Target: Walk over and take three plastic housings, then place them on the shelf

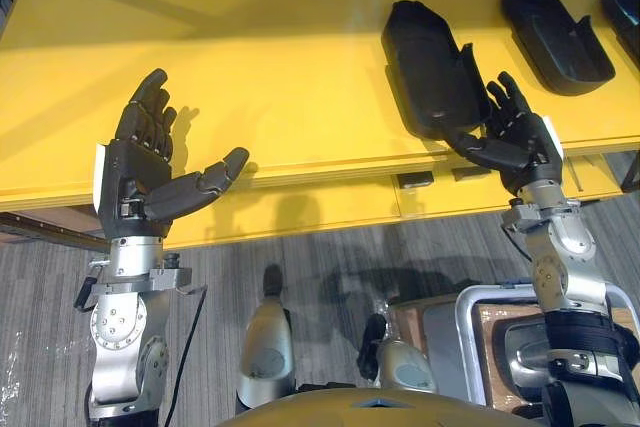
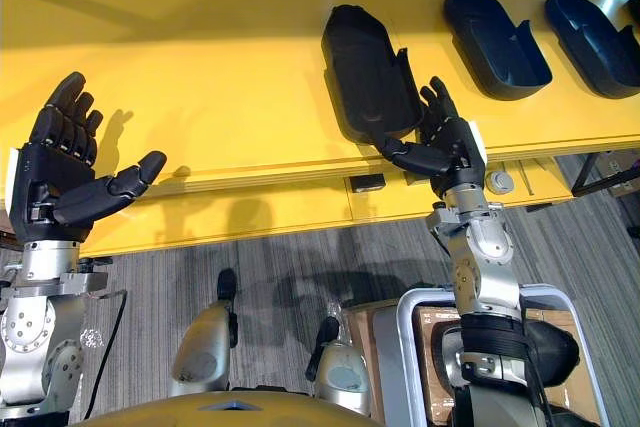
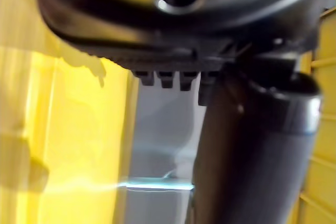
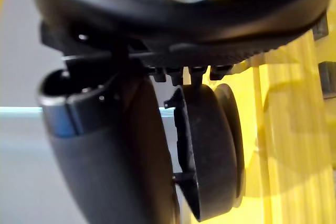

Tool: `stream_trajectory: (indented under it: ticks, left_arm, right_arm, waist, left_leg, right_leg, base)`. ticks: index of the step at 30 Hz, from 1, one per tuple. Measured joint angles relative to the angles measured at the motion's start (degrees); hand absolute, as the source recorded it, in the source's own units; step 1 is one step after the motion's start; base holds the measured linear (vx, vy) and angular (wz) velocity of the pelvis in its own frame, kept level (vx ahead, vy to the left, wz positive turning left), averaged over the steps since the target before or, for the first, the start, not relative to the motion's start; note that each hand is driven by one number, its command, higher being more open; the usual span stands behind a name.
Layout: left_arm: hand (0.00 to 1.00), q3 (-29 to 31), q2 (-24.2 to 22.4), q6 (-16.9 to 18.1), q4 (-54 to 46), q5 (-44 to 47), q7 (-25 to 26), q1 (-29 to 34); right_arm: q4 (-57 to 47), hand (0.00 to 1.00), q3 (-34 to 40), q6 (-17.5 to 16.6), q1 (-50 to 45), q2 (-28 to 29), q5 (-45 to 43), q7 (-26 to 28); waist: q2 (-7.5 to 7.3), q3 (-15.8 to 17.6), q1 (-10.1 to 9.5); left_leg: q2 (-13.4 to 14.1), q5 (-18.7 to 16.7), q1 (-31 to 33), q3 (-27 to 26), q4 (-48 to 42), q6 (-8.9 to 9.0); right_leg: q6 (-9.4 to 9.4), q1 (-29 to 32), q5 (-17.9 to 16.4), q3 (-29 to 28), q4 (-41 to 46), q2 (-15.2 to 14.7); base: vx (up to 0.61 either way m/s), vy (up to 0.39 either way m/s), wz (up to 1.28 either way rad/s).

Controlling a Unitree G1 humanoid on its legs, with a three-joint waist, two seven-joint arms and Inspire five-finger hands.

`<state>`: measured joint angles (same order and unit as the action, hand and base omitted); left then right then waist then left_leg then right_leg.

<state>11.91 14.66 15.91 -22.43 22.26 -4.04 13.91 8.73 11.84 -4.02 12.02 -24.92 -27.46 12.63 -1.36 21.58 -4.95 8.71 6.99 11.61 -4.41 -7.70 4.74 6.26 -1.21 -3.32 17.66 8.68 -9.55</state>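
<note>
Your right hand (image 2: 455, 142) sits open at the near end of the closest housing (image 2: 365, 62) on the table (image 2: 200, 67), left hand (image 2: 45, 182) open and empty; the housing looks light, stiff and slick, so pinch its side wall.

black housing (image 2: 365, 67) hollow-up on yellow shelf (image 2: 200, 67) | second housing (image 2: 495, 27), third housing (image 2: 590, 32) to its right

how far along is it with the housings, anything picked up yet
The walk looks done: the robot stands at the yellow surface. Nothing is lifted. The nearest housing and a second housing lie flat on it. In hand: the right hand is at the nearest housing's near end, fingers straight. The left hand is open and empty. Grasping, carrying and shelving remain.
</note>
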Motion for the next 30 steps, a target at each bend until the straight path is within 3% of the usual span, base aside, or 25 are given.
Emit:
stream_trajectory:
  ticks: [9, 17, 23, 24, 30]
  left_arm:
    - [1.00, -0.01, -0.01, -0.02, 0.00, 0.02, -1.43, 0.14]
    - [1.00, -0.55, -0.34, -0.07, -0.20, 0.11, -1.59, 0.82]
    - [1.00, -3.12, -3.84, -0.61, -0.71, 0.05, -1.80, 4.66]
    - [1.00, -3.83, -4.32, -1.31, -0.71, 0.02, -1.82, 4.87]
    - [1.00, -5.98, -6.43, -1.69, -0.93, -0.41, -1.09, 6.21]
  right_arm:
    - [-0.09, 1.00, -0.74, -0.43, -0.04, 0.01, 0.07, -0.40]
    - [-0.30, 1.00, -1.18, -1.74, -0.13, 0.24, 1.65, -5.19]
    - [-16.54, 1.00, 1.11, -3.17, -4.89, 3.42, 6.22, -8.03]
    - [-20.13, 0.00, 1.19, -3.97, -5.94, 3.78, 6.65, -7.83]
    - [-32.19, 0.00, 0.27, -5.49, -16.10, 9.94, 6.63, -3.35]
  waist:
    - [-0.05, -0.09, 0.05]
    - [0.22, -0.44, -0.08]
    - [1.32, -2.25, 0.32]
    - [1.37, -3.28, 0.44]
    - [1.30, -5.91, 2.13]
  left_leg:
    - [-0.06, 0.33, -0.29, 0.00, 0.94, -0.08]
    - [-0.11, 0.74, -1.40, -0.11, 2.41, 0.17]
    - [-0.21, 1.49, -2.69, -1.12, 3.96, 0.23]
    - [-0.16, 1.39, -2.91, -1.32, 3.96, 0.29]
    - [-0.10, 0.11, -4.56, -2.29, 4.11, 0.60]
  right_leg:
    - [0.01, -0.34, 0.05, 0.16, -0.73, 0.10]
    - [0.00, -0.81, 0.01, 0.13, -0.77, 0.15]
    - [0.49, -0.78, 0.14, -0.51, -0.79, -0.03]
    - [0.55, -0.83, 0.04, -0.67, -0.79, -0.04]
    - [0.24, -1.49, -1.07, -1.39, -0.89, -0.24]
  base:
    - [0.00, 0.000, 0.00]
    - [0.01, -0.003, 0.00]
    - [0.03, -0.005, -0.06]
    - [0.04, -0.014, -0.06]
    - [0.00, -0.005, -0.07]
